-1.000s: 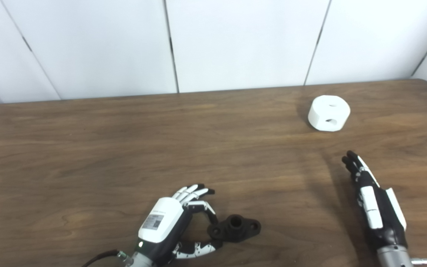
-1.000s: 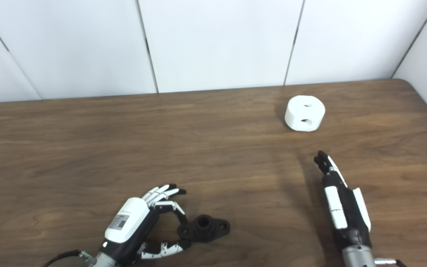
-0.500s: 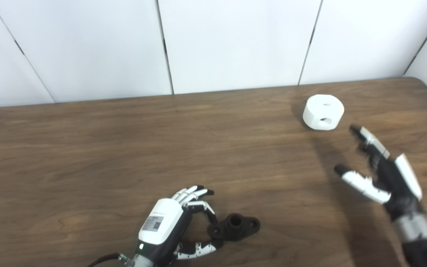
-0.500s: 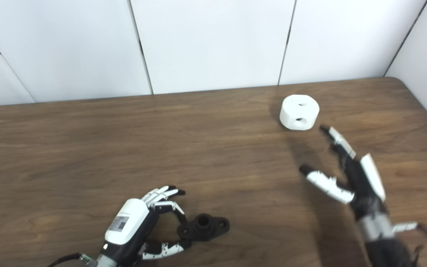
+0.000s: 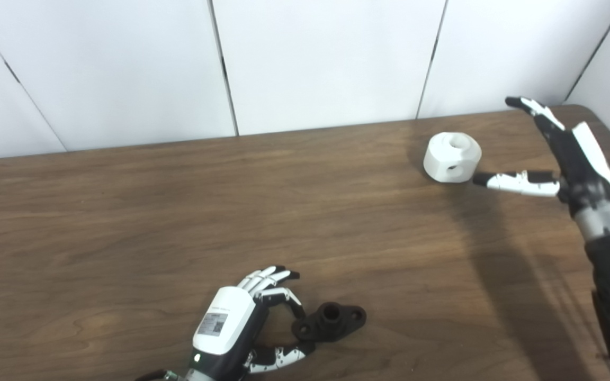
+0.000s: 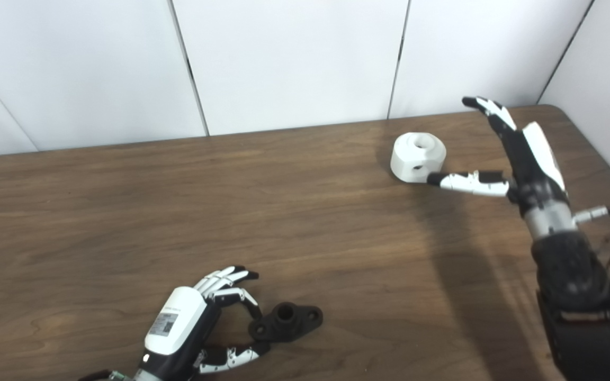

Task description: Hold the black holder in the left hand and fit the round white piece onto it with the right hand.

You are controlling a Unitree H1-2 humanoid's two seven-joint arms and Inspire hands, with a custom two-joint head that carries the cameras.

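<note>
Fingers (image 5: 270, 276) of the left hand (image 5: 233, 323) curl loosely around the near end of the black holder (image 5: 330, 320), the thumb reaching under its left lug and a fingertip touching its upper edge; whether they actually clamp the part cannot be told, since the holder lies flat on the wooden surface (image 5: 178, 211) with its central collar pointing up. Fingers (image 6: 487, 108) of the right hand (image 6: 527, 153) are spread wide apart and hold nothing: they stretch up and away toward the back wall (image 5: 326, 58), while the thumb points left, its dark tip just beside the lower right side of the round white piece (image 5: 451, 156), perhaps brushing it. That piece sits on the surface near the far right corner, well apart from the holder, with a bore in its top face and a small hole in its side wall. The right forearm rises from the lower right edge and casts a broad shadow on the wood beneath it.
</note>
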